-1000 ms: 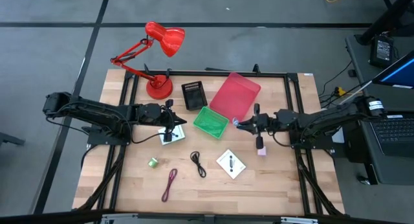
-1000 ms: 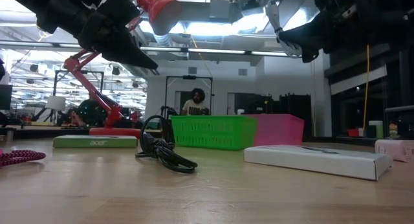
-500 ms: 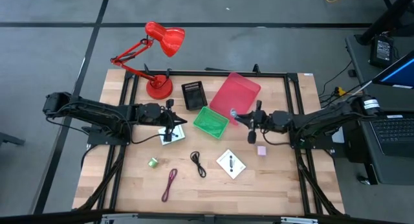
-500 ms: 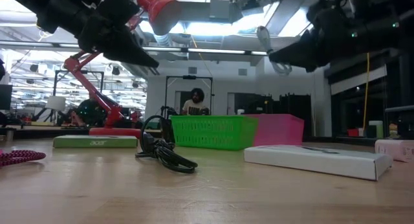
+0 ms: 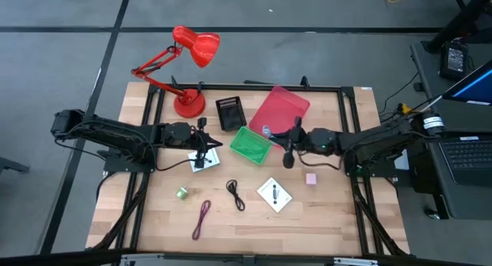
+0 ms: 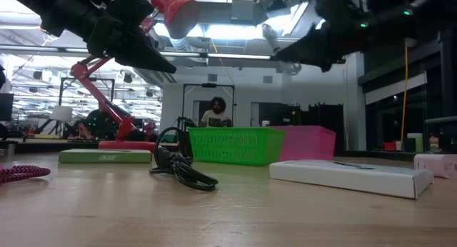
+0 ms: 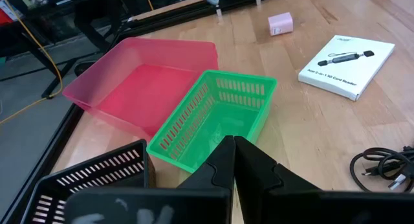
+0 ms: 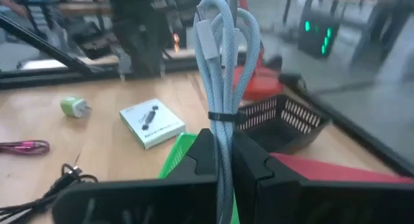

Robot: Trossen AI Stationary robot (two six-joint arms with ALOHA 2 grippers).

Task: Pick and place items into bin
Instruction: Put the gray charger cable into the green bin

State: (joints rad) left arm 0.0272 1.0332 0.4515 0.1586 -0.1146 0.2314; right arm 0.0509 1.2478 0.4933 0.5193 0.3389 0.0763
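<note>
My right gripper (image 5: 280,137) is shut on a light-blue bundled cable (image 8: 223,49), the small blue-silver piece (image 5: 267,131), above the border of the green basket (image 5: 250,144) and the pink bin (image 5: 279,112). My left gripper (image 5: 201,145) hovers shut over one white card (image 5: 204,161), its fingers closed together (image 7: 233,149). Lying flat on the table are the second white card (image 5: 274,194), pink cube (image 5: 310,178), black cable (image 5: 235,194), maroon cable (image 5: 201,218) and green-and-white plug charger. My right gripper pinches the light-blue cable bundle between its two fingers at its lower part (image 8: 223,136), just under the black tie. The fingers reach in level from the table's right. The bundle sticks out past the fingertips, lifted clear of the table (image 6: 271,36).
A black basket (image 5: 229,112) stands on the far side of the green one. The red desk lamp (image 5: 188,66) stands at the table's far left. The near half of the wooden table (image 5: 338,220) holds the loose items. A person (image 6: 216,113) sits in the room beyond.
My right gripper has moved toward the table's left, from above the pink cube to the green basket's right edge, carrying the blue cable bundle with it. The pink cube now shows uncovered where it lay.
</note>
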